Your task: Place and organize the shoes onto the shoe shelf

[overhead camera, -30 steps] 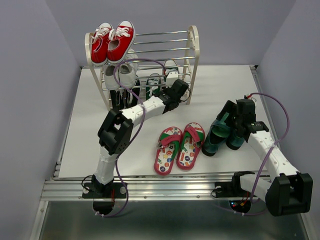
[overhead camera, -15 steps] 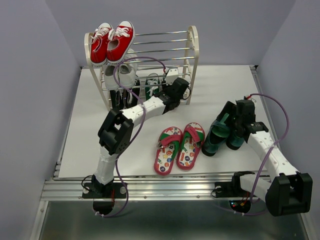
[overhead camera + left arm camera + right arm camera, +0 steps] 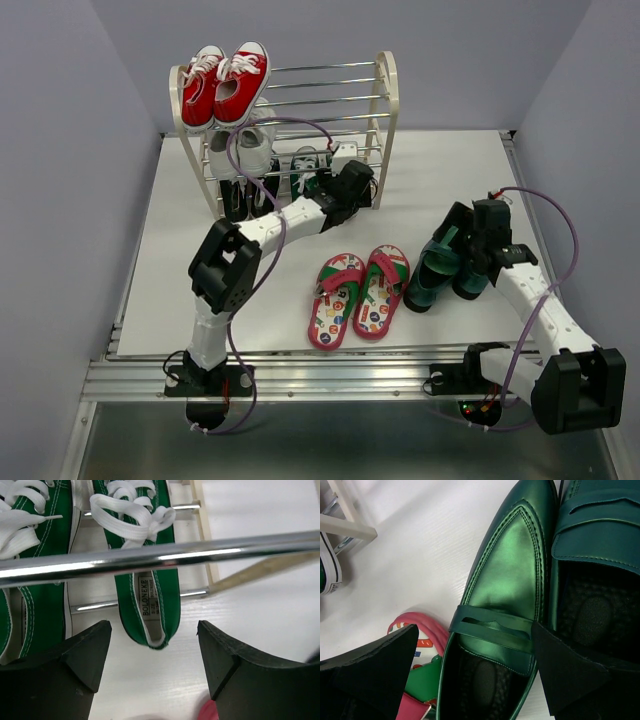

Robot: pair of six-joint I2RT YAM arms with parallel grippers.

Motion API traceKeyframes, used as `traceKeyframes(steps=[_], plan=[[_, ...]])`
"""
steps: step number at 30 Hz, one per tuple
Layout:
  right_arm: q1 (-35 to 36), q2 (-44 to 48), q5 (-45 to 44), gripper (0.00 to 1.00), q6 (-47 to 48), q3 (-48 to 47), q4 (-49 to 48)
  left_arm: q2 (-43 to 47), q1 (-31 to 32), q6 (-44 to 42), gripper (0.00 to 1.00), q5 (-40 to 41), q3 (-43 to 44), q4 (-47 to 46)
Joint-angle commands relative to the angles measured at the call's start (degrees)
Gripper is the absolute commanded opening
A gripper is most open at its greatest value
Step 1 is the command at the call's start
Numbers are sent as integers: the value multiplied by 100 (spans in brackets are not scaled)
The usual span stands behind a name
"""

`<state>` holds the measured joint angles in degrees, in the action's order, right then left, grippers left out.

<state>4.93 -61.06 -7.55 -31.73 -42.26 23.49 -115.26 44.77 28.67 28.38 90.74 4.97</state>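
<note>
Green sneakers (image 3: 150,580) sit on the shoe shelf (image 3: 385,90) at twelve o'clock, left gripper (image 3: 152,652) spread empty in front of them — the right gripper (image 3: 474,640), open too, straddles a dark-green heel (image 3: 510,575) at four o'clock, seemingly poised to pinch.

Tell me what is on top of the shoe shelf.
A pair of red sneakers sits on the top rods of the shoe shelf, at their left end; the rest of that tier shows only rods. Below, the left arm covers part of the lower tiers.
</note>
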Motion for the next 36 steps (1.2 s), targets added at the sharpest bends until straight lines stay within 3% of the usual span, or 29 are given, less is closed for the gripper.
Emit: traceKeyframes(steps=[1,2,3,4,14,21,28,36], plan=[[-9,164,105,100,52,-2,-283,1003,119,-335,82,-482,-293,-146],[-9,173,113,100,61,-2,-283,1136,180,-379,82,-500,-381,-111],[-9,173,148,100,61,-2,-292,1259,207,-405,94,-518,-573,-84],[-9,156,157,100,61,-2,-292,1530,233,-406,99,-596,-679,-32],[-9,156,272,100,61,7,-327,3527,629,-142,99,-1326,-2542,889],[-9,173,211,100,44,42,-353,4932,717,341,99,-2002,-4350,1384],[-9,191,149,100,52,69,-389,5444,840,517,99,-2706,-5250,988],[-9,164,122,100,35,95,-432,4821,910,694,99,-2785,-5418,593]])
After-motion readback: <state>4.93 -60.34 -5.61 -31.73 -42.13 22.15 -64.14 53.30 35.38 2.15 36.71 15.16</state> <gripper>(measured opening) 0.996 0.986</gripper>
